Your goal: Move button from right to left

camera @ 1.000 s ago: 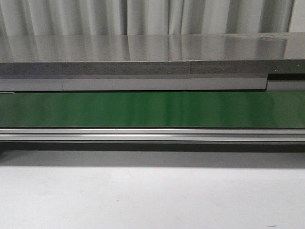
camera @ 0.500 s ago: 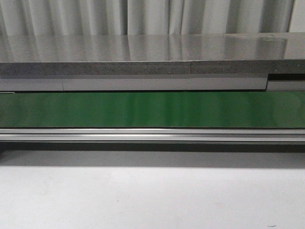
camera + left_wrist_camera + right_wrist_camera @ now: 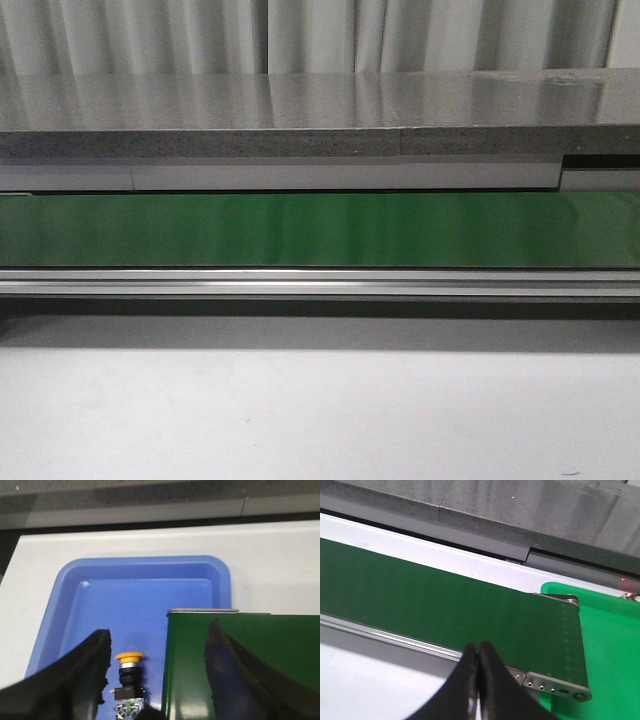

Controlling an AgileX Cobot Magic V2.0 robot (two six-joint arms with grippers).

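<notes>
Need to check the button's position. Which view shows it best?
Left wrist view: the button stands in the blue tray, between the open left gripper fingers. Front and right wrist views show the conveyor; no button in them.

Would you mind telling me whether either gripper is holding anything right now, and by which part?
Nothing is held. The left gripper is open above the button in the blue tray; the right gripper is shut on nothing.
</notes>
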